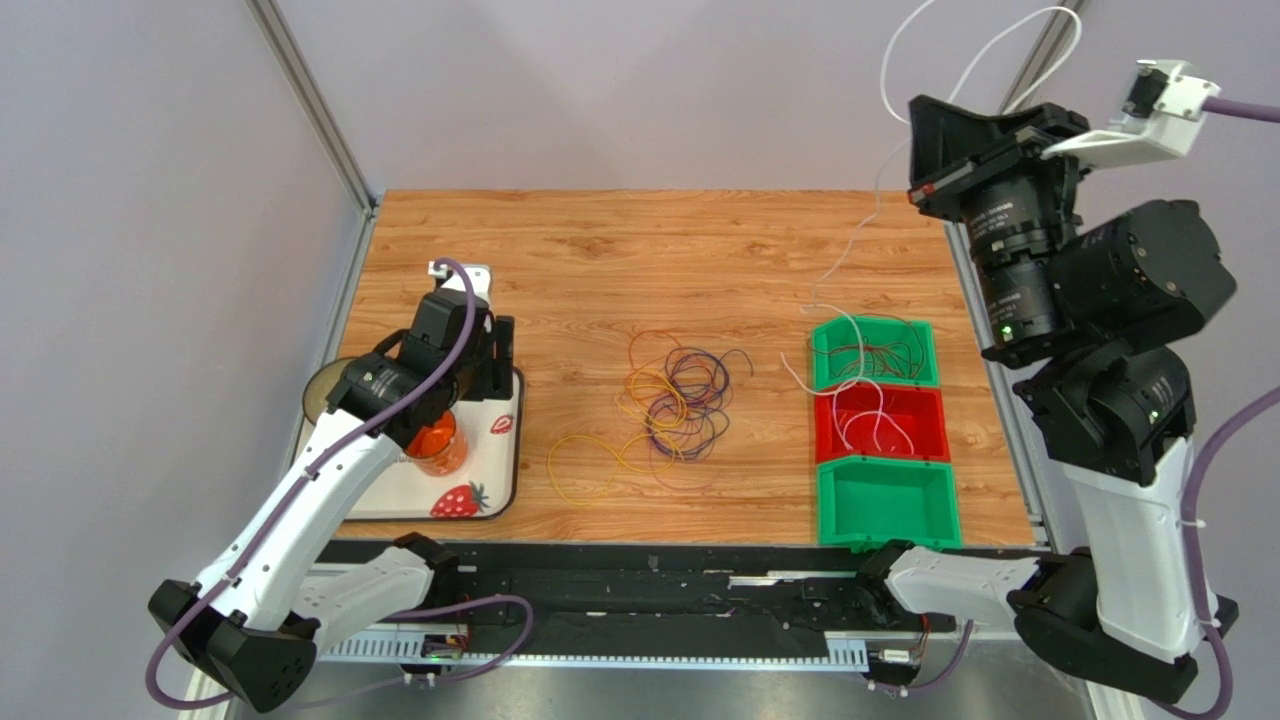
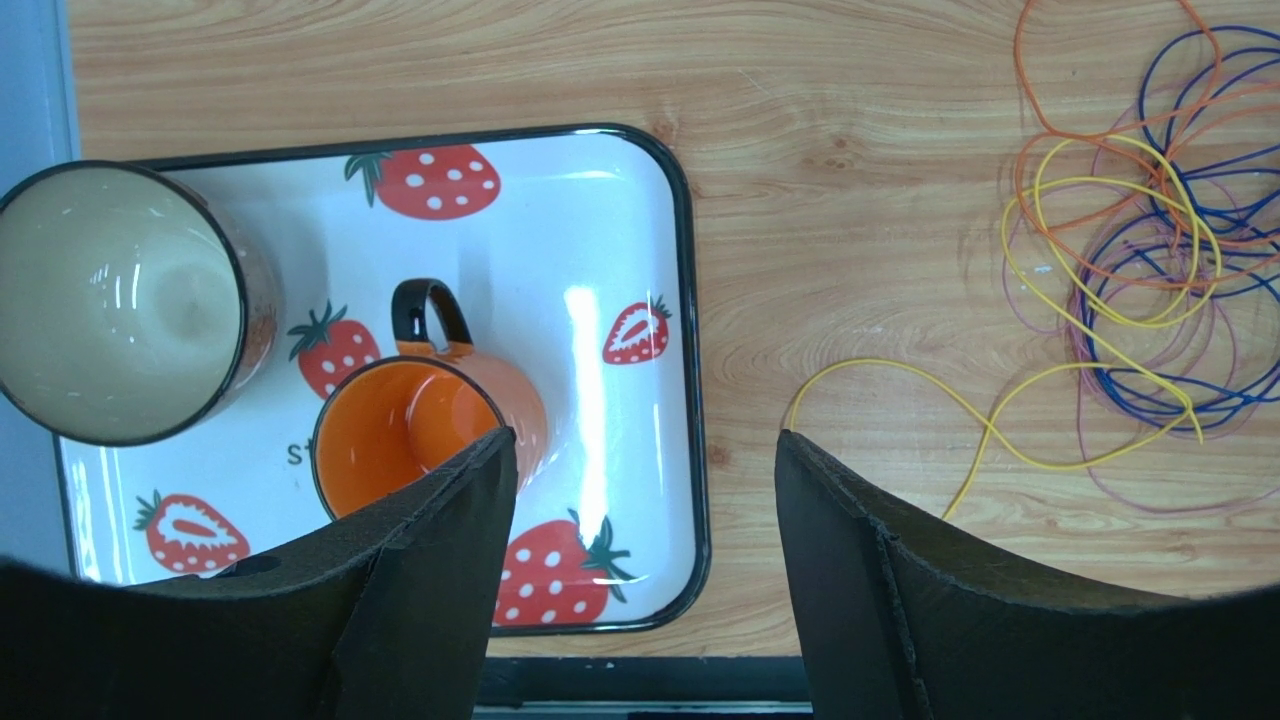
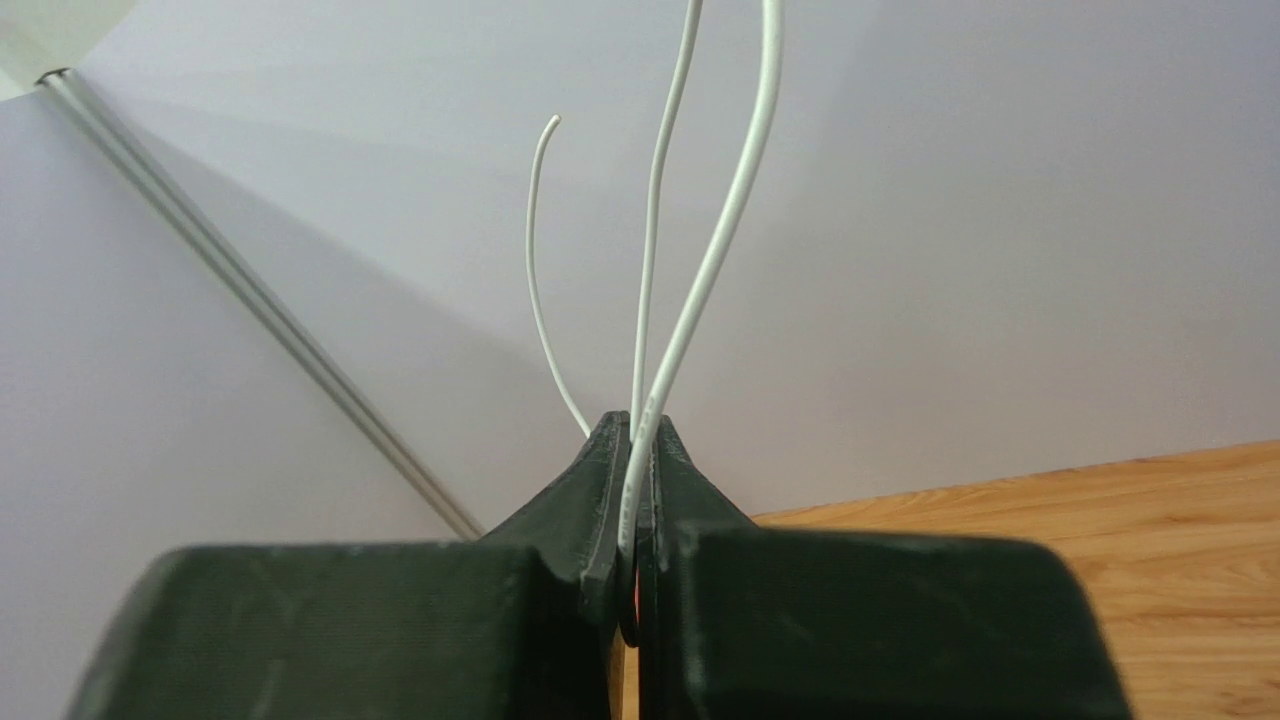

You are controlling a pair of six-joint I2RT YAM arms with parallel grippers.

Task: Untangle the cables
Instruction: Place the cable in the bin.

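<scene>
The cables lie as a tangle of purple, orange and yellow loops (image 1: 679,398) mid-table, with a loose yellow loop (image 1: 586,458) to its left. In the left wrist view the tangle (image 2: 1157,255) fills the upper right. My left gripper (image 1: 481,368) hovers open over the strawberry tray's right edge (image 2: 694,450), its jaws (image 2: 646,465) empty. My right gripper (image 1: 924,150) is raised high at the back right, shut on a white cable (image 3: 706,255). That cable (image 1: 849,248) hangs down towards the far green bin. In the right wrist view the jaws (image 3: 633,450) pinch the white strands.
A strawberry tray (image 1: 504,488) at the left holds an orange mug (image 2: 398,428) and a dark-rimmed bowl (image 2: 113,300). At the right stand a green bin (image 1: 917,342), a red bin (image 1: 924,428) and another green bin (image 1: 887,503); the first two hold thin strands.
</scene>
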